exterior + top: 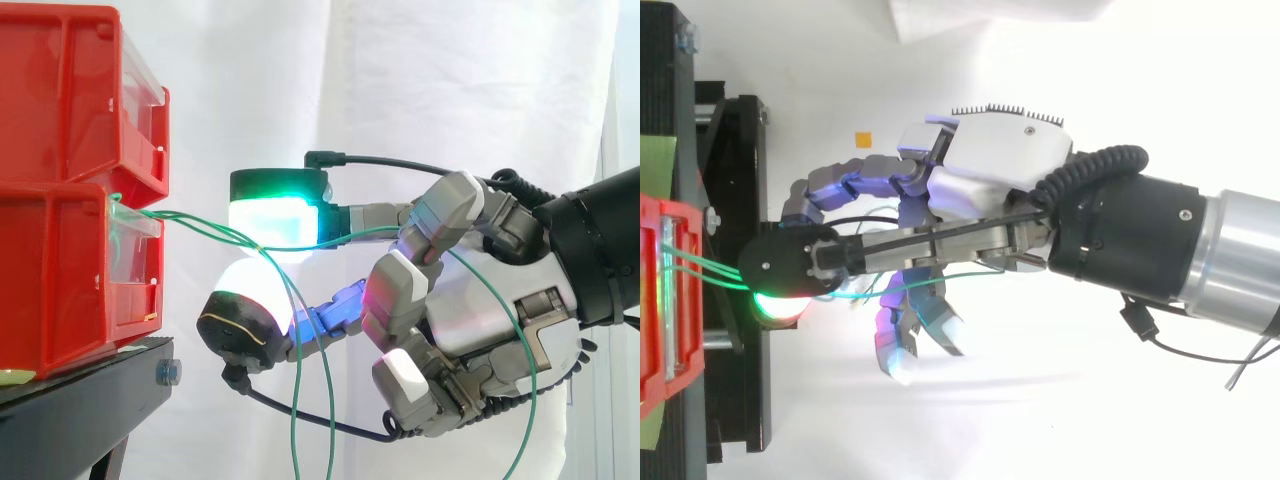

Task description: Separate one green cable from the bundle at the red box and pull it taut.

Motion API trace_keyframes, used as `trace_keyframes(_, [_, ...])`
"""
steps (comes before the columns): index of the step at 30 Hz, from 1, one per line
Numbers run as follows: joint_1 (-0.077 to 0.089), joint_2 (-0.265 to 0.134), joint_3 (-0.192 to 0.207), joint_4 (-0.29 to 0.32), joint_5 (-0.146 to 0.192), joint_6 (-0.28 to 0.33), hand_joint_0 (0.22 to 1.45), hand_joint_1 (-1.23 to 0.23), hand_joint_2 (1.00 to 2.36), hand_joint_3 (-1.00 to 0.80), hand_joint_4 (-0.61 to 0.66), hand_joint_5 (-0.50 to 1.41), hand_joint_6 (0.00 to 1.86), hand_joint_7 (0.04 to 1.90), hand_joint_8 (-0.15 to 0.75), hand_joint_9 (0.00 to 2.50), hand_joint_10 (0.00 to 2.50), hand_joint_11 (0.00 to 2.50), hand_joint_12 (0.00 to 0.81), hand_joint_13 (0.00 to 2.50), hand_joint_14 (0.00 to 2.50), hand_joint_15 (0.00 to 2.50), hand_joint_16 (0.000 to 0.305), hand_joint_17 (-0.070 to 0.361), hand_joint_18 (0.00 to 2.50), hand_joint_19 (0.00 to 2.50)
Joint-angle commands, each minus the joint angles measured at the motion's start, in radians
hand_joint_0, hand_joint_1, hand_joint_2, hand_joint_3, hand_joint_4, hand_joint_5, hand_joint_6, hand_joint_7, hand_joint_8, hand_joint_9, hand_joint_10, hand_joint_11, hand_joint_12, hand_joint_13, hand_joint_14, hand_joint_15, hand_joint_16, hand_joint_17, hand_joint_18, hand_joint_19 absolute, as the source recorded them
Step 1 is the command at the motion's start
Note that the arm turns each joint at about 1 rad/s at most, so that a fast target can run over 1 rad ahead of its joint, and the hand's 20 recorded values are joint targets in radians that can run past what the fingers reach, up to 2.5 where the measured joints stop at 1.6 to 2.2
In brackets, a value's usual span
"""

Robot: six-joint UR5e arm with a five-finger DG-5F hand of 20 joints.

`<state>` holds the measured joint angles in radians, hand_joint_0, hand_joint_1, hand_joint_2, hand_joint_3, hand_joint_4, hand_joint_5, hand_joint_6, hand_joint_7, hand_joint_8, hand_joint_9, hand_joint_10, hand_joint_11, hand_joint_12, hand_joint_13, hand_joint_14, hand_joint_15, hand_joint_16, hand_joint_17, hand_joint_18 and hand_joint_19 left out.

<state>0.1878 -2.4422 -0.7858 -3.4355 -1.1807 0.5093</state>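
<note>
Fingertips are pressing pad to pad, clamping a green cable just beside the red box. Loose strands are drooping below the hand. Separation appears to be in progress. The next move calls for drawing away from the box until the pinched strand is straightening.

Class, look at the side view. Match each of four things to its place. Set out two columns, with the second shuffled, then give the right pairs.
1. red bins
2. green cables
3. black stand
4. hand

A. under the bins
B. reaching in from the right edge
C. stacked at the left edge
D. running from the lower bin into the hand's pinch

Pairs: 1-C, 2-D, 3-A, 4-B
</note>
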Motion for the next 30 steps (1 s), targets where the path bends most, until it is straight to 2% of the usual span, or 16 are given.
trace_keyframes(1, [0.002,0.000,0.017,-0.028,0.001,0.000,0.71,-0.71,1.02,-0.30,0.11,0.14,0.50,1.31,0.229,2.09,0.02,0.54,0.394,1.57,0.02,0.63,0.060,0.136,1.31,0.44])
trace_keyframes(5, [0.002,0.000,0.039,-0.059,0.000,0.000,0.71,-0.72,1.02,-0.28,0.10,0.14,0.50,1.31,0.229,2.09,0.02,0.55,0.392,1.57,0.02,0.63,0.060,0.135,1.31,0.44])
trace_keyframes(11, [0.004,0.002,0.048,-0.096,-0.010,0.001,0.71,-0.72,1.02,-0.27,0.10,0.14,0.50,1.31,0.234,2.08,0.02,0.56,0.390,1.57,0.02,0.62,0.059,0.133,1.31,0.44])
trace_keyframes(17, [0.004,0.002,0.048,-0.102,-0.010,0.006,0.71,-0.72,1.02,-0.27,0.09,0.14,0.50,1.31,0.244,2.09,0.02,0.56,0.390,1.56,0.02,0.63,0.059,0.132,1.31,0.44])
trace_keyframes(22, [0.004,0.002,0.046,-0.111,-0.023,0.020,0.71,-0.72,1.02,-0.27,0.08,0.14,0.50,1.32,0.244,2.08,0.02,0.58,0.389,1.56,0.02,0.62,0.058,0.130,1.31,0.44])
trace_keyframes(30, [0.010,0.005,0.045,-0.137,-0.031,0.040,0.72,-0.72,1.02,-0.27,0.08,0.14,0.50,1.31,0.243,2.08,0.02,0.59,0.388,1.57,0.02,0.62,0.058,0.130,1.32,0.44])
